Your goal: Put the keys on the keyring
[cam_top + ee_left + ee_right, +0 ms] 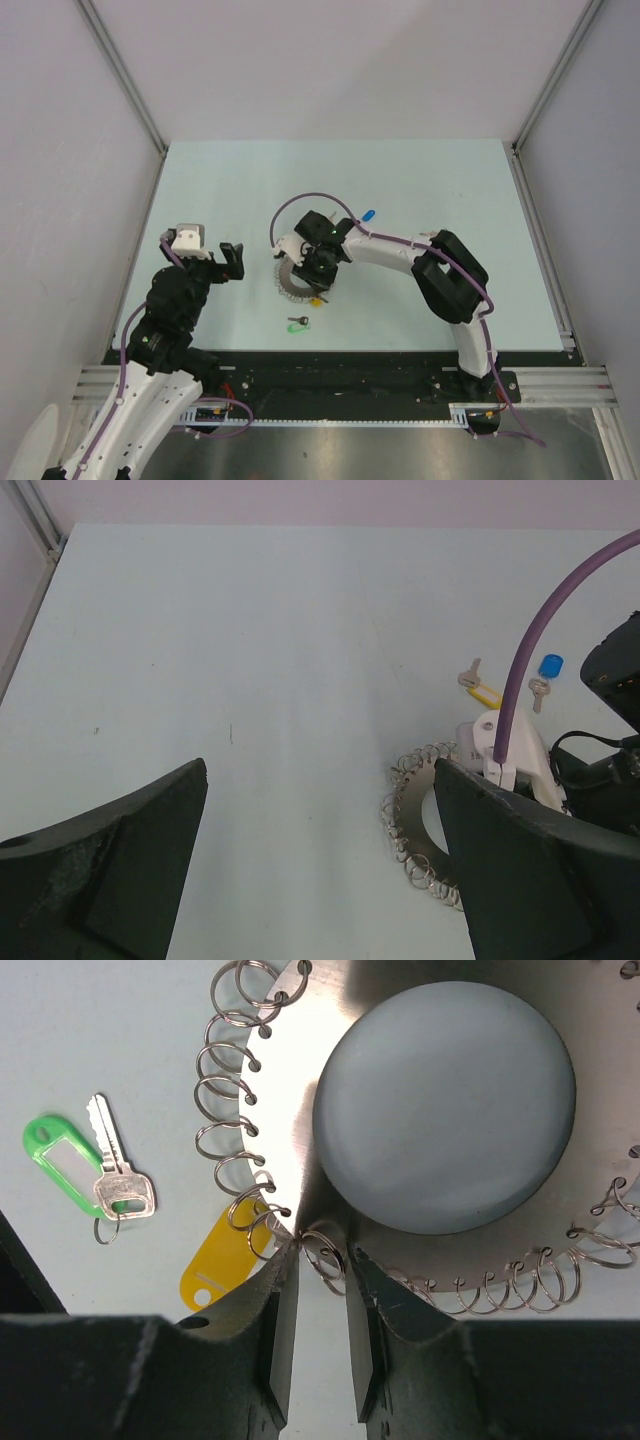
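I see the keyring (330, 1150) as shiny brushed metal with wire loops; the green-tagged key (75, 1165) at nine o'clock has glossy plastic.
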Tool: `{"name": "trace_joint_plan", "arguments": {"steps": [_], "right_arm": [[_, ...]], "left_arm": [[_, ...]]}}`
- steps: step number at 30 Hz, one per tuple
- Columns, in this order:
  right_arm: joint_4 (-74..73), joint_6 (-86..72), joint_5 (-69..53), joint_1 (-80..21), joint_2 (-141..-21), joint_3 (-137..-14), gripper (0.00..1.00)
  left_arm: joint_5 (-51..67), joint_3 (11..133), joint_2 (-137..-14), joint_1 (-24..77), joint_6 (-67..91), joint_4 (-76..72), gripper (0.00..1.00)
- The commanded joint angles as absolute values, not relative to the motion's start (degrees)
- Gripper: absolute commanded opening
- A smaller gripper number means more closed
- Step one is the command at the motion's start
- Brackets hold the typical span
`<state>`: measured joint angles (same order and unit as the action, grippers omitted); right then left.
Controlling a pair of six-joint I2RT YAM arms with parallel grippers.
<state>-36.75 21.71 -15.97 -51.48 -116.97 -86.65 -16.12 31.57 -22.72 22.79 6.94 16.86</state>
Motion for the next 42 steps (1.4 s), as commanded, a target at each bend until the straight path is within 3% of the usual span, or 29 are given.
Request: {"name": "trace_joint_plan", "arguments": {"steps": [1,8,21,26,30,42], "right_arm": [[-39.0,24.2,-17.3,-51.2,-117.9,-89.2,0.31],[-40.1,25.5,-19.0,-51.3,-118.0,-90.0,0.22],[-41.0,26.4,-20.1,-51.8,-119.8,-91.8,0.22],[-41.7,26.5,-20.0,-51.8,-120.0,-91.9,0.15],[-41.7,26.3,-19.3,-51.8,-118.9,-91.8,0.00],[-33.3,24.9,-10.8,-53.3,-103.0,-85.0,0.00]], "left_arm": [[-15.3,31.1,-22.2,23.1,5.8,14.9,1.00],[-15.3,31.0,-22.4,23.1,5.9,14.8,1.00],[-14.9,30.9,-22.4,23.1,5.7,14.7,1.00],[-14.9,31.0,-22.2,23.1,5.8,14.7,1.00],[-14.8,30.9,-22.3,23.1,5.8,14.8,1.00],[-11.3,31.4,-22.2,23.1,5.3,13.8,1.00]]}}
